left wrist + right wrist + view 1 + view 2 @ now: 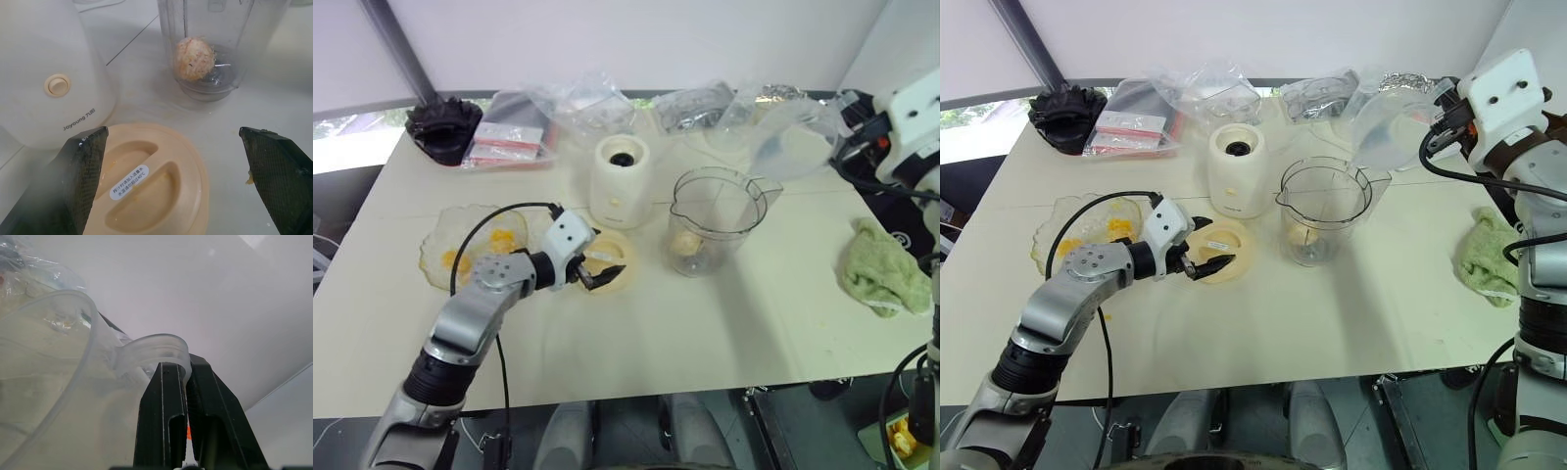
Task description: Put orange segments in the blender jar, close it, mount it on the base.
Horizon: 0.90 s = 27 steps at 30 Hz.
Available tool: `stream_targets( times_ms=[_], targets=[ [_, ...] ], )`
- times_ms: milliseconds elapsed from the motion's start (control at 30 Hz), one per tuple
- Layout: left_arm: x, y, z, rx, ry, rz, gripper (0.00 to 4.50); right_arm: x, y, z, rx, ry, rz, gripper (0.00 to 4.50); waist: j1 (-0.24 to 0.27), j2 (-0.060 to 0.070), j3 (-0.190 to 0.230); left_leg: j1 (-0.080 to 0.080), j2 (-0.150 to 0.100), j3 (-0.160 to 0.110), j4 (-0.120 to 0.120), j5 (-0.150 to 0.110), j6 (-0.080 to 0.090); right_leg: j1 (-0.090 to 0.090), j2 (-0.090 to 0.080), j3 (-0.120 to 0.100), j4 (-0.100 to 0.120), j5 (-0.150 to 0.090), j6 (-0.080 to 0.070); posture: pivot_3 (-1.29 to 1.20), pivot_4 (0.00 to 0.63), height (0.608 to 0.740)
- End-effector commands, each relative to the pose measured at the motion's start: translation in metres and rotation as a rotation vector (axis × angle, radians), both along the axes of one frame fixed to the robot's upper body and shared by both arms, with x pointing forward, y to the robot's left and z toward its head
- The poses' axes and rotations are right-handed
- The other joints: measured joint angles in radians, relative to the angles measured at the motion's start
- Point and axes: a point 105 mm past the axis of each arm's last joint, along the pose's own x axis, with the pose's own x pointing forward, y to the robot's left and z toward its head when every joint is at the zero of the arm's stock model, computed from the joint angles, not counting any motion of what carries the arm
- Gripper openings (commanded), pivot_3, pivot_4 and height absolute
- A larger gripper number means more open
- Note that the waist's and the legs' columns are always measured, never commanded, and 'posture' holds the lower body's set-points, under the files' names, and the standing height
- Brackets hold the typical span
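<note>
The clear blender jar (715,220) stands upright at mid-table with one orange segment (194,58) lying at its bottom by the blades. Left of it stands the cream-white base (620,181). More orange segments (504,238) lie in a scalloped glass dish (438,274) at the left. My left gripper (599,269) is open, its fingers straddling a flat cream-yellow lid (151,176) in front of the base without touching it. At the right rear, my right gripper (185,369) is raised and shut on the handle tab of a clear plastic cup (1391,132).
Clear plastic bags (578,103) and red-and-white packets (509,142) crowd the table's back edge. A black ruffled object (445,127) sits at the back left. A green cloth (876,269) lies at the right edge.
</note>
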Motion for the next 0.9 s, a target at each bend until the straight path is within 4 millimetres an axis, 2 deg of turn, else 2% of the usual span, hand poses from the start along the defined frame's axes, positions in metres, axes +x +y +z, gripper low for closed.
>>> stream_targets(
  times_ms=[33, 333, 700, 800, 900],
  targets=[
    [0.0, -0.002, 0.01, -0.004, -0.046, -0.012, 4.5, -0.012, 0.002, 0.025, -0.033, -0.101, 0.002, 0.08, 0.0, 0.0, 0.0, 0.0, 0.0, 0.0, 0.0, 0.0, 0.0, 0.0, 0.0, 0.0, 0.0, 0.0, 0.0, 0.0, 0.15, 0.74],
    [0.001, -0.002, 0.011, -0.004, -0.052, -0.01, 4.5, -0.011, -0.003, 0.026, 0.048, -0.097, -0.012, 0.08, 0.0, 0.0, 0.0, 0.0, 0.0, 0.0, 0.0, 0.0, 0.0, 0.0, 0.0, 0.0, 0.0, 0.0, 0.0, 0.0, 0.15, 0.74],
    [-0.001, -0.003, 0.01, -0.003, -0.048, -0.013, 4.5, -0.005, -0.053, 0.016, 0.599, -0.009, -0.16, 0.08, 0.001, 0.0, 0.0, 0.0, 0.0, 0.0, 0.0, 0.0, 0.0, 0.0, -0.001, 0.0, 0.0, 0.0, 0.0, 0.0, 0.15, 0.74],
    [-0.001, -0.003, 0.01, -0.003, -0.046, -0.015, 4.5, -0.005, -0.066, 0.008, 0.69, 0.011, -0.206, 0.08, 0.001, 0.0, 0.0, 0.0, 0.0, 0.0, 0.0, 0.0, 0.0, 0.0, 0.0, 0.0, 0.0, 0.0, 0.0, 0.0, 0.15, 0.74],
    [-0.001, -0.004, 0.01, -0.001, -0.043, -0.017, 4.5, -0.005, -0.092, -0.016, 0.842, 0.033, -0.308, 0.08, 0.0, 0.0, 0.0, 0.0, 0.0, 0.0, 0.0, 0.0, 0.0, 0.0, 0.0, 0.0, 0.0, 0.0, 0.0, 0.0, 0.15, 0.74]
  ],
)
